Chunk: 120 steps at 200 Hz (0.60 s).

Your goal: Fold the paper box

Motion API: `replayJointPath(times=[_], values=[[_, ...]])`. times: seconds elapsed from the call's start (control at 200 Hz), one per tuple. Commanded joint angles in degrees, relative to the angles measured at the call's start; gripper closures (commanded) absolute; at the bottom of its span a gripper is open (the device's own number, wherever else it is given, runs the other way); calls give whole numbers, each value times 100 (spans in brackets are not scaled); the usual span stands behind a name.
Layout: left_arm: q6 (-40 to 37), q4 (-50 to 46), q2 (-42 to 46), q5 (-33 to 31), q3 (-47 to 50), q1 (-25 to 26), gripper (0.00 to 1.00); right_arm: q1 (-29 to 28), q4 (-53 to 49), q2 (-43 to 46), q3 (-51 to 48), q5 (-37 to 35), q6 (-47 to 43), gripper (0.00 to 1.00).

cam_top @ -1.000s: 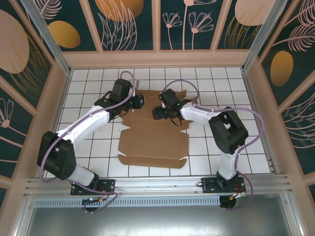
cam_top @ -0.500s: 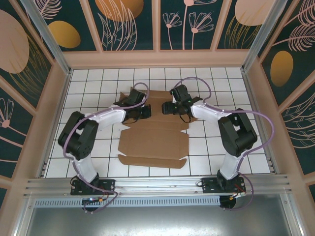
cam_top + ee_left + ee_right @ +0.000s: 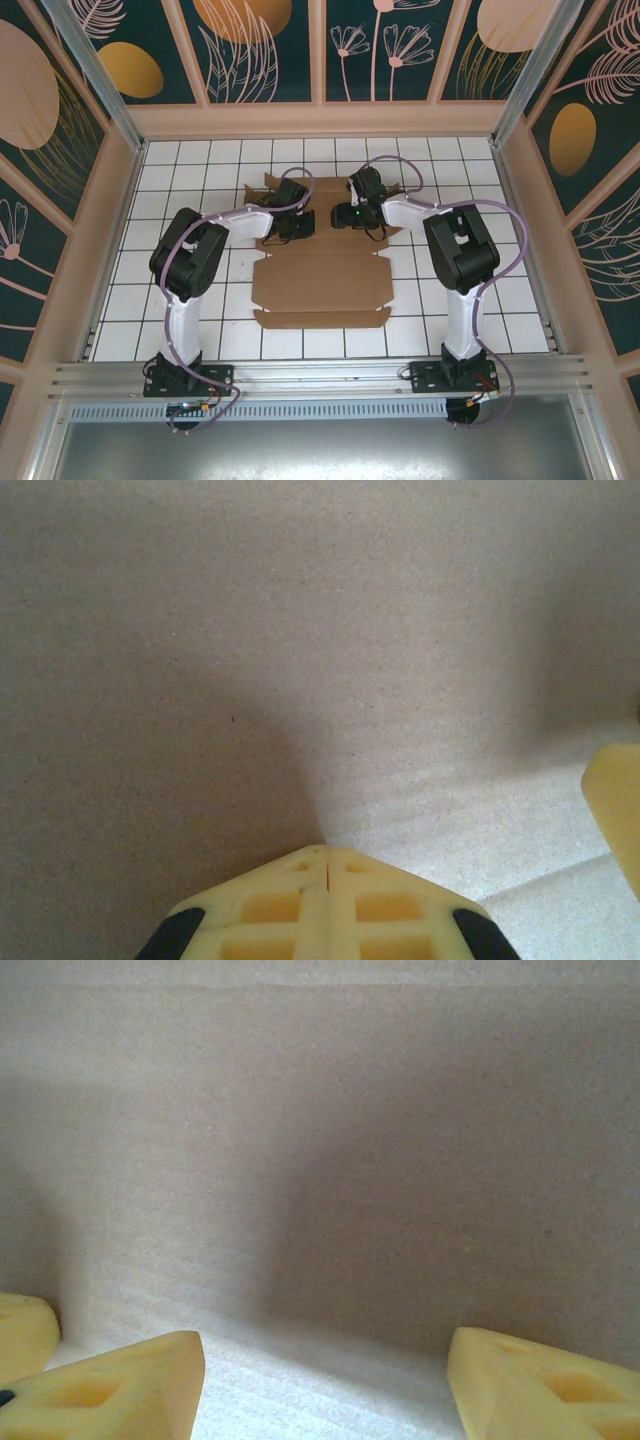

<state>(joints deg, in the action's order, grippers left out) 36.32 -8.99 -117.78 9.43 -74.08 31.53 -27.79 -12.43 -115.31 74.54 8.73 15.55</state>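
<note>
The paper box [image 3: 320, 285] is a brown cardboard sheet lying flat on the white tiled floor, its flaps spread out. Both grippers are over its far part, facing each other. My left gripper [image 3: 303, 222] is shut with nothing between its fingers, and its tip [image 3: 325, 852] is right at the cardboard [image 3: 300, 630]. My right gripper [image 3: 338, 215] is open, its fingers [image 3: 130, 1385] spread wide just above the cardboard [image 3: 350, 1110]. Each wrist view catches a yellow finger of the other gripper at its edge. The far middle of the sheet is hidden under the two grippers.
The white grid floor [image 3: 450, 290] is ringed by a low beige wall [image 3: 320, 120] with dark patterned panels behind. A metal rail [image 3: 320, 375] runs along the near edge by the arm bases. Open floor lies left and right of the sheet.
Both arms have folded in, bringing the grippers closer together over the far part of the sheet. The sheet has slid slightly right and away. The right fingers have narrowed a little.
</note>
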Motion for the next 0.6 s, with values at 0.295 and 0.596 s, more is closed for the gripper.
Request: replayJointPath(times=[0.295,0.596], values=[[-125,-683,-825,-414,-149,-169,100,124,-88,-142,-528,-289,66,34],[-243,-844,-985,-583,-419,-244,100,147,121,349,-1109,-373,331,35]])
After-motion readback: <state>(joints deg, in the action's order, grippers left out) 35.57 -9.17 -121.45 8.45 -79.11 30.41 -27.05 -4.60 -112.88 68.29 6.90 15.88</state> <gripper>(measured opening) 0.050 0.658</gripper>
